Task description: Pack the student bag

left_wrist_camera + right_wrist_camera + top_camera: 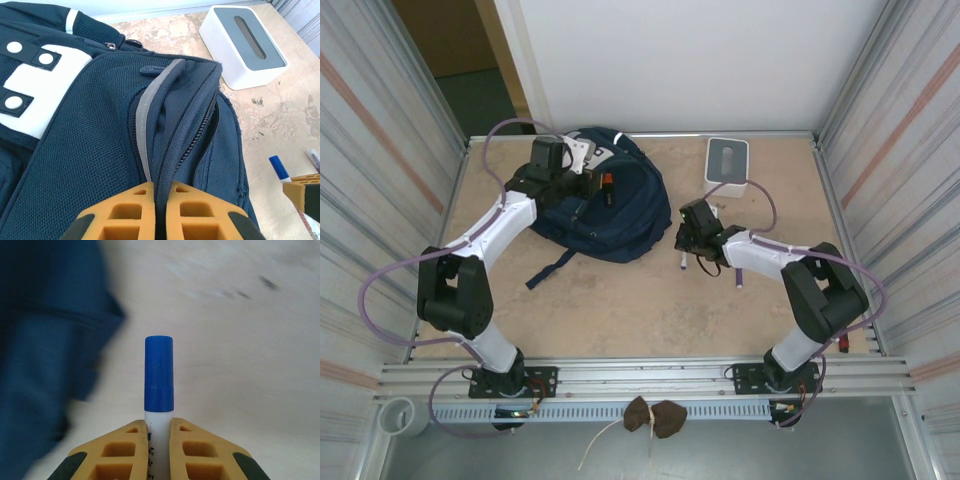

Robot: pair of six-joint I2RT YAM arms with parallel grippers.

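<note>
1. Student bag (605, 200): navy backpack lying on the tan surface (620, 310), upper left-centre of top view, near the far wall. One dark strap (548, 272) trails toward lower left.
2. Left fingers (597, 186) sit over the bag's upper-centre part in top view, w/ the arm reaching in from lower left.
3. Left wrist view: bag (90, 150) takes up the left and centre of frame. White patch w/ snaps (45, 95) at far left, grey reflective stripe (150, 110) running up the middle, zip (200, 135) just right of it.
4. Left fingers (149, 196), bottom centre: closed tight, pinching a fold of bag fabric by the zip. Hardly any gap between the pads.
5. White-grey box (727, 161), slotted grey top: upper right-centre of top view, apart from the bag. Same box (245, 45) at upper right in left wrist view.
6. Right fingers (688, 243) at centre-right of top view, just right of the bag's lower edge.
7. Right wrist view (blurry): right fingers (140, 432) closed on a blue-capped marker (159, 375). White barrel is clamped between the pads and the cap sticks out past the tips. Bag (45, 340) is a blue blur at frame left.
8. Left wrist view, lower right: same marker (279, 169) w/ cap aimed at the bag, beside one orange finger of the right fingers (300, 190).
9. Pale pen-like item (740, 281) lies on the surface by the right forearm, too small to ID.
</note>
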